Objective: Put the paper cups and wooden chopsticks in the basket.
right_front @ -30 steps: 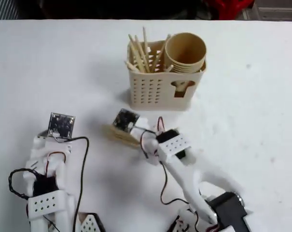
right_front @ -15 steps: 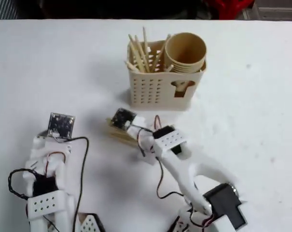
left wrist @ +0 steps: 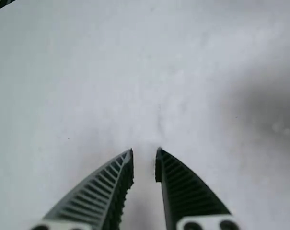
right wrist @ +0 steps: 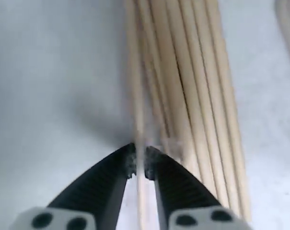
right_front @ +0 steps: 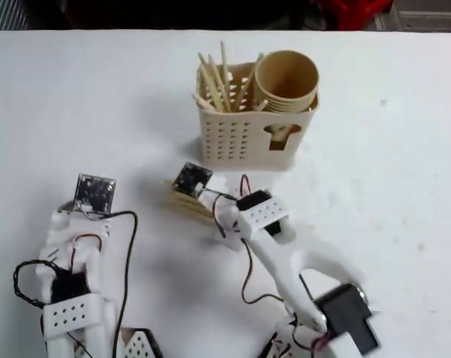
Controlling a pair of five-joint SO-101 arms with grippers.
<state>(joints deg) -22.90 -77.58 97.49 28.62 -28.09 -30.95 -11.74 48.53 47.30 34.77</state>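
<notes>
At the near left, the left tool hangs low over the white counter. Its jaws stand a little apart, and only bare counter shows between them. To the right of it, near the middle, the right tool is down at the loose chopsticks, which lie flat in a tight bundle on the counter, just in front of the basket and not touching it. The jaws of this tool are closed on a single stick at the edge of the bundle. Farther back, the cream basket stands upright. The paper cups sit stacked in its right compartment, and the standing chopsticks lean in its left compartment.
</notes>
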